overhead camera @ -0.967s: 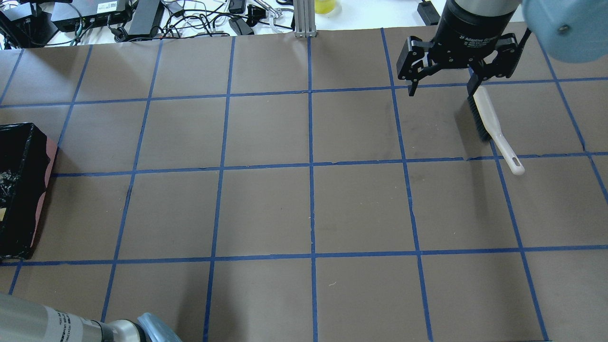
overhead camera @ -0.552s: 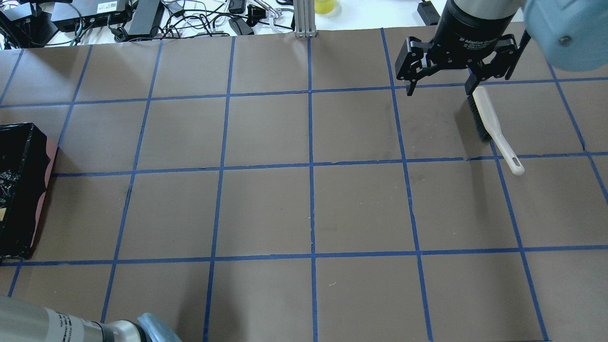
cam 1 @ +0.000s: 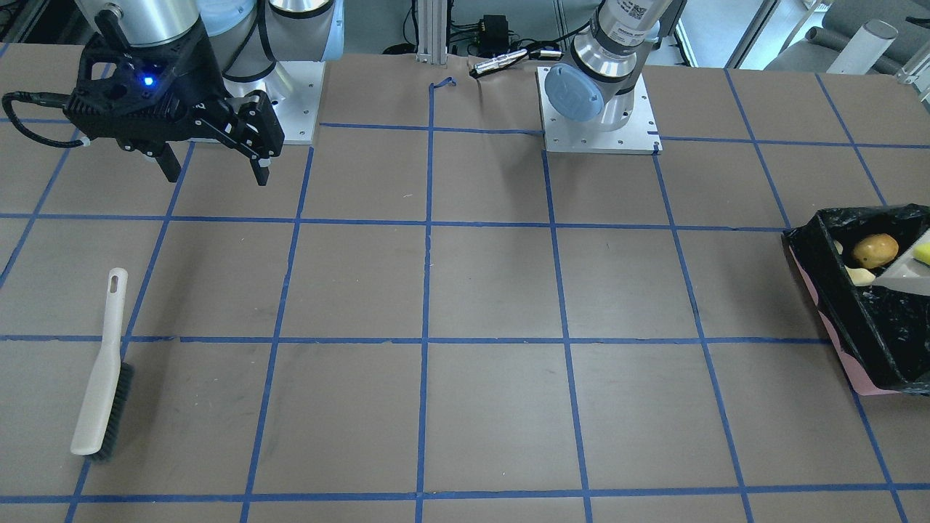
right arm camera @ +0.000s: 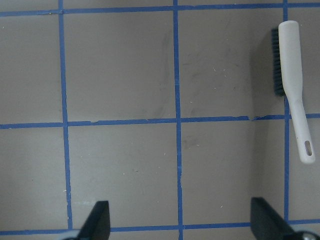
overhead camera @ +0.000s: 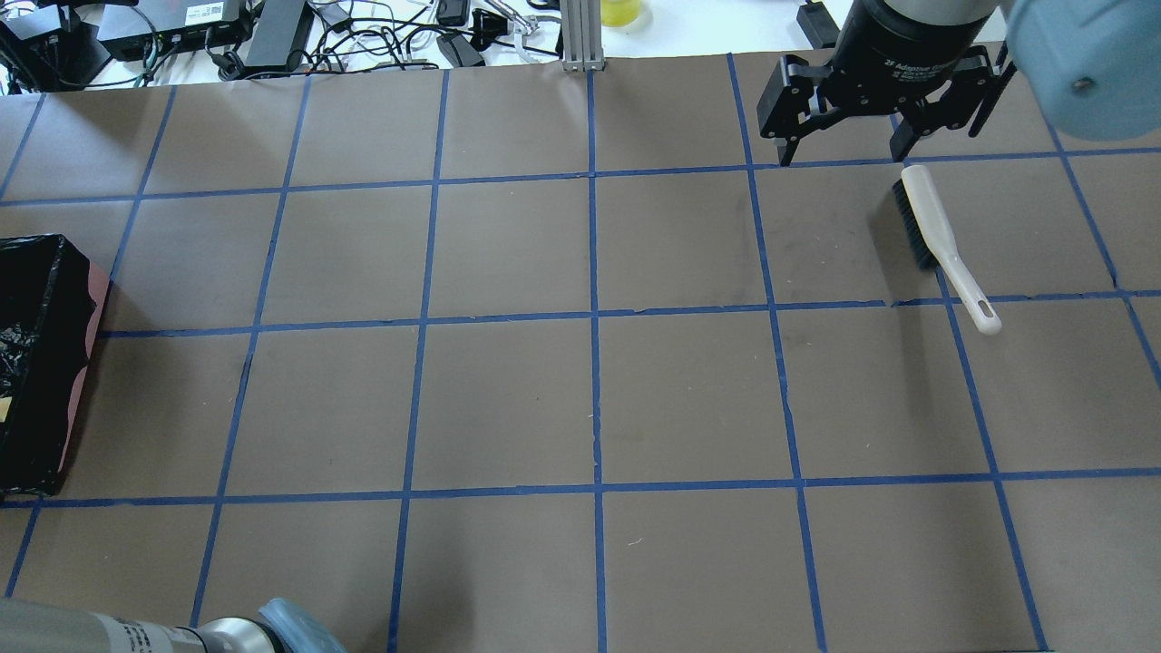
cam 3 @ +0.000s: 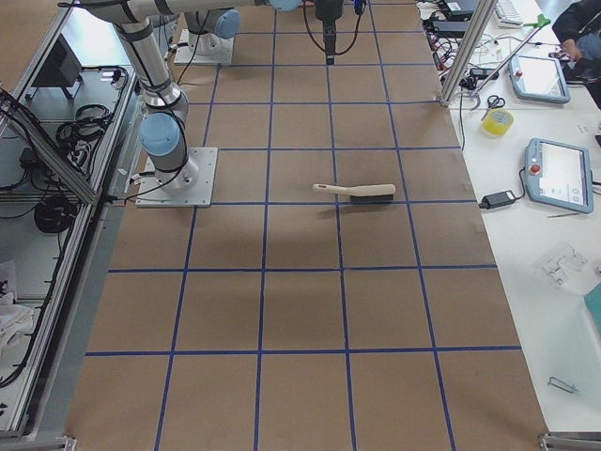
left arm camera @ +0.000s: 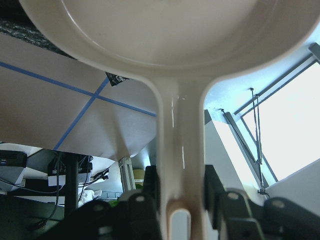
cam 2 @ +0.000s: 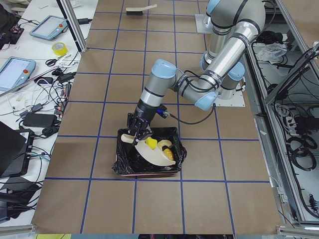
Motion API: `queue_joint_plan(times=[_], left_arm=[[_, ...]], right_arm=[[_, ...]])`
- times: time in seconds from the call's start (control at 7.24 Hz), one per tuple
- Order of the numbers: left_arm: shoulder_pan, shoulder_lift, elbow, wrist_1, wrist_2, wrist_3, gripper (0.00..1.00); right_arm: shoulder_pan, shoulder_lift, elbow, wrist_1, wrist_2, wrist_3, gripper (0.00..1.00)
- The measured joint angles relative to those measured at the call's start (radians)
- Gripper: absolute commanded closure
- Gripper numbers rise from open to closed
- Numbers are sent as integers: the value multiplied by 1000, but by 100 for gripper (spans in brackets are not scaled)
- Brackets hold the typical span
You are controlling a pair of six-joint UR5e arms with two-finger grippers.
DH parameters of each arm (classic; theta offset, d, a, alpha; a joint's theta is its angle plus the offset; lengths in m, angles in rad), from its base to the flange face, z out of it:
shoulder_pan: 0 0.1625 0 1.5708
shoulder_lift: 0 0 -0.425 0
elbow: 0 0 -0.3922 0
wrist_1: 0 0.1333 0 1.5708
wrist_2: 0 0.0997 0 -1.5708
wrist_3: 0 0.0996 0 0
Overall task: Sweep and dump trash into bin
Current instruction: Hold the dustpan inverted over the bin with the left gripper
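Left gripper [left arm camera: 180,186] clamped on pan [cam 2: 156,154] handle, pan tipped into bin [cam 2: 144,171], mouth at 4 o'clock in the left view. Potato [cam 1: 874,249] and crescent [cam 1: 861,276] in bin, sponge [cam 1: 923,253] at pan lip. Right gripper [overhead camera: 842,154] wide, empty, well apart.

Table [overhead camera: 508,399] was brown with blue grid; brush [cam 1: 98,385] white, bristles [cam 1: 118,410] black; bin [cam 1: 861,319] black over pink; potato [cam 1: 875,250] golden-brown.

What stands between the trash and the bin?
Nothing visible. The potato and cream piece already lie inside the bin, beside the dustpan that the left gripper holds tilted into it. The yellow sponge sits at the dustpan's edge, above the bin's inside.
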Motion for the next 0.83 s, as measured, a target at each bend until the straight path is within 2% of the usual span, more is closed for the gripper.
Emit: queue_joint_plan(times=[0.28,0.83], left_arm=[[4,38,-81,89,0,-1,100],[55,73,-107,166,-19,-30,100]], right_arm=[[0,-1,0,0,-2,0,0],[1,-3,0,1,-1,-1,0]])
